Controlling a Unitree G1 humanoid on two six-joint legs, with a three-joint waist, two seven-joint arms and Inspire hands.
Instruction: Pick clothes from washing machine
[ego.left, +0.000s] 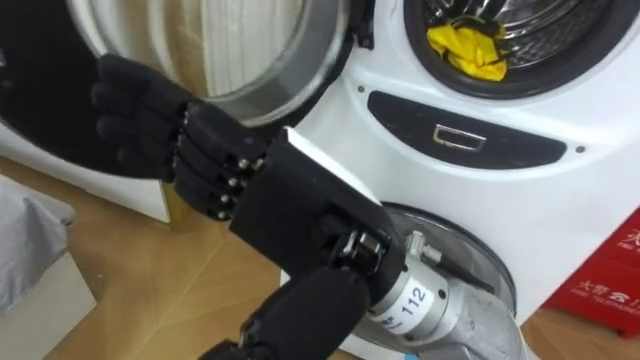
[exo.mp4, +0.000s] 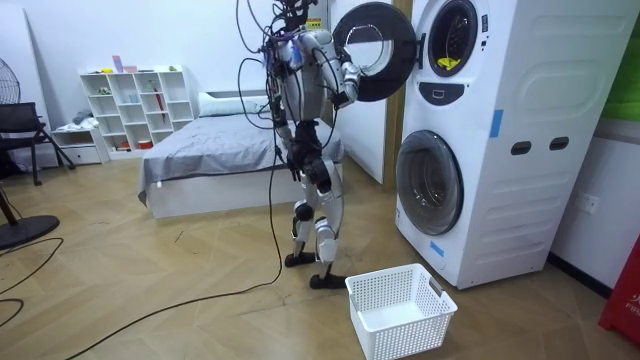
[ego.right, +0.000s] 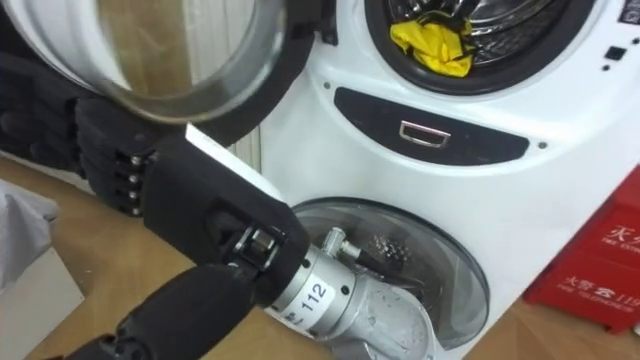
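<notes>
Upper washing machine (exo.mp4: 520, 90), door (ego.left: 250, 50) open; yellow cloth (ego.left: 465, 50) in drum (ego.left: 540, 30).
Right hand (ego.left: 270, 200): fingers (ego.left: 135, 120) stretched flat against the door, grasping nothing. Cloth bunched at the drum's lower lip, no clear long axis, well right of the hand, past the hinge. White basket (exo.mp4: 395, 325) on the floor; nothing seen inside.

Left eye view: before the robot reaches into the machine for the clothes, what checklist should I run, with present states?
1. Upper door swung open: ok.
2. Yellow cloth in sight at the drum mouth: ok.
3. Right hand free to reach: not ok, it lies against the door.
4. Right hand holds nothing: ok.
5. Basket on the floor by the robot's feet: ok.
6. More clothes deeper in the drum: cannot tell.
</notes>
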